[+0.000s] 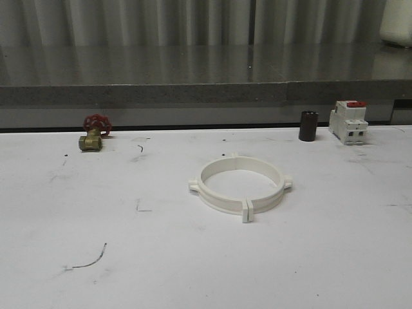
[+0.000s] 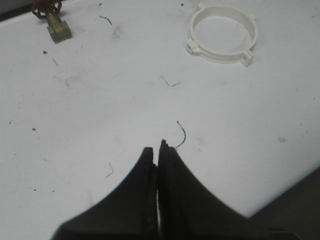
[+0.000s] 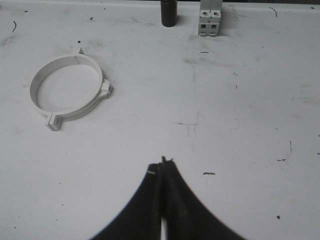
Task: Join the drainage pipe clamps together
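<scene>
The two white drainage pipe clamps lie joined as one ring in the middle of the white table, end tabs meeting at front and back. The same ring of clamps appears far from my left gripper, which is shut with nothing between its black fingers. In the right wrist view the clamps rest well away from my right gripper, also shut and empty. Both grippers hover over bare tabletop, apart from the ring.
A brass valve with a red handwheel stands at the back left. A dark cylinder and a white breaker with a red switch stand at the back right. A grey ledge runs behind the table.
</scene>
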{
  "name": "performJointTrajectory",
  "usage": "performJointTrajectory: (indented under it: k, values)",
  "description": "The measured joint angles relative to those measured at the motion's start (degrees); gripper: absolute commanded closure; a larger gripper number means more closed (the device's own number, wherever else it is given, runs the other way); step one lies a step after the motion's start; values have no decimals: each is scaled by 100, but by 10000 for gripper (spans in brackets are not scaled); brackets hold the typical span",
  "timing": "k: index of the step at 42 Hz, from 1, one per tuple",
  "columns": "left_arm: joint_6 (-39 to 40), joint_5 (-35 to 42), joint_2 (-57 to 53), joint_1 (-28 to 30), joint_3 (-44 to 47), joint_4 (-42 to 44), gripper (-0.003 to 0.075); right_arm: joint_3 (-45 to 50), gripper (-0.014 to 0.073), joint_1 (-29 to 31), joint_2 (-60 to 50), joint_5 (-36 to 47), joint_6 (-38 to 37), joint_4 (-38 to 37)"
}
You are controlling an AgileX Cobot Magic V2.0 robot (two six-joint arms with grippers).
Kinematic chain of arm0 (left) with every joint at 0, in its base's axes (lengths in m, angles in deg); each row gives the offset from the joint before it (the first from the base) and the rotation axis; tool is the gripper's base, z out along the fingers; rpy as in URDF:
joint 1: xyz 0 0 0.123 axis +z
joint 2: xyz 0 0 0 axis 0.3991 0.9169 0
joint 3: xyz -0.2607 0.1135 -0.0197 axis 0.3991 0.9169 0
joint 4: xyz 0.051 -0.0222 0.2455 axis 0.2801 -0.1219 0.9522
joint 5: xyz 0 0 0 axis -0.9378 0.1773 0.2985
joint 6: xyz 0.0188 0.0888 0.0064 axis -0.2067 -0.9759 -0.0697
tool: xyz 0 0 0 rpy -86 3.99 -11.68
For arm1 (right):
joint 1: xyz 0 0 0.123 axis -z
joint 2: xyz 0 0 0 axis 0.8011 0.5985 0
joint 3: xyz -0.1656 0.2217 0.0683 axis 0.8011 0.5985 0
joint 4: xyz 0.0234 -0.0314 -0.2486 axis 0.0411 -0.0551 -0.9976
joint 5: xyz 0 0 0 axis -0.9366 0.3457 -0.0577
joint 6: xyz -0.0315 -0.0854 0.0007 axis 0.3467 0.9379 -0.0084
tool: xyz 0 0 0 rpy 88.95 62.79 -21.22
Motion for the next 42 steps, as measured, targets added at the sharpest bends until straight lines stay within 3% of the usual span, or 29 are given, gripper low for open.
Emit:
performJointTrajectory:
  k: [18,25,33,42]
  values:
    - [0,2136,-2585,1596,2062,249,741,0,710,0,0,-1,0,0]
    - [28,2953,-2982,1692,2695,260,741,0,710,0,0,-11,0,0]
    - [850,3297,-3183,1844,3086,852,741,0,710,0,0,-11,0,0]
    - [1027,3821,-3183,2152,3256,891,741,0,710,0,0,-11,0,9]
